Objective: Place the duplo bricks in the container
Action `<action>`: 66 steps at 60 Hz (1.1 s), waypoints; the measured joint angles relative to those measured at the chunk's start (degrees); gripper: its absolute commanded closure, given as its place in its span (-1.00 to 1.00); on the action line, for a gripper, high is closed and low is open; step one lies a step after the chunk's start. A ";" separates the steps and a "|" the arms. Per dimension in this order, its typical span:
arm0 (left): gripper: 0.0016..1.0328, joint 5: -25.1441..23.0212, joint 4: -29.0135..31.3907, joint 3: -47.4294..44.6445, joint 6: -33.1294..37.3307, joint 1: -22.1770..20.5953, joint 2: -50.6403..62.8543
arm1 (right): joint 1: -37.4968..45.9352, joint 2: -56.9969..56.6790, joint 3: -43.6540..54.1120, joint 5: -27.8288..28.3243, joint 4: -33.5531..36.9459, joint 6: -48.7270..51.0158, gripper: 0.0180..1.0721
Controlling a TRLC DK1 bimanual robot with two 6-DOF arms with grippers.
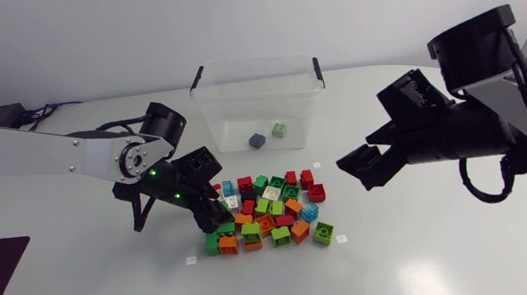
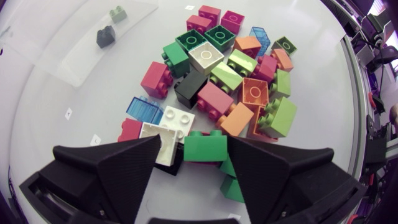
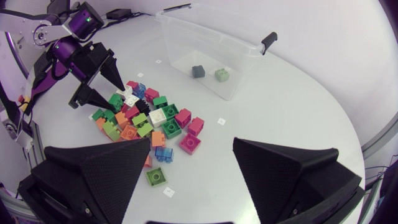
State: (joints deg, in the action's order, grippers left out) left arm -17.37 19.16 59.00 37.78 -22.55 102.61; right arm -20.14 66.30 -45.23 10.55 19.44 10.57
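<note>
Closest to the left wrist lens, the left tool (image 2: 194,149) is standing released, its 2 fingers spread wide over the near edge of the duplo bricks (image 2: 230,81). 1 green brick (image 2: 204,147) is lying between the fingertips, close against 1 finger. A gap is showing toward the other finger, where a white brick (image 2: 158,140) is sitting just beside the tip. Seen from above, this tool is pointing down into the left side of the duplo bricks, which are lying clustered on the white tabletop (image 1: 437,247) in red, green, orange, blue, white and black. Just behind them, the clear open-topped container (image 1: 207,114) is standing upright, holding 2 pieces: 1 dark blue-grey brick (image 1: 257,140) and 1 pale green brick (image 1: 278,128). Further right, the right tool (image 1: 362,166) is hanging above the tabletop, well apart from the duplo bricks, released and gripping nothing.
</note>
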 measured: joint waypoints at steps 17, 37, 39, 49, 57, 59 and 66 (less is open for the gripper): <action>0.61 -1.55 0.87 0.52 0.04 0.00 0.04 | -2.05 0.07 0.72 -0.07 -0.02 0.17 -0.83; 0.61 -3.10 5.27 0.52 0.00 -0.02 -6.86 | -3.41 3.78 1.46 -0.85 -1.73 0.11 -0.83; 0.61 -3.21 5.64 0.52 -0.02 -0.02 -7.69 | -3.41 4.92 1.44 -1.33 -1.73 -0.04 -0.83; 0.60 -3.26 8.46 0.50 -0.24 0.00 -12.55 | -3.67 15.65 -3.43 -4.00 0.09 -3.21 -0.82; 0.60 -3.39 9.01 0.50 -1.25 0.02 -18.14 | -4.24 25.68 -11.54 -7.08 4.35 -7.56 -0.82; 0.60 -3.41 9.05 0.50 -1.86 0.13 -19.39 | -4.50 28.02 -13.53 -7.91 5.75 -8.61 -0.82; 0.60 -3.39 8.87 0.52 -3.74 0.72 -21.90 | -5.44 34.62 -18.38 -10.51 8.52 -12.15 -0.79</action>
State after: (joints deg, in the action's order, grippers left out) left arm -20.75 28.03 59.53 34.04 -21.82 80.71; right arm -25.58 100.92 -63.61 0.03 27.97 -1.58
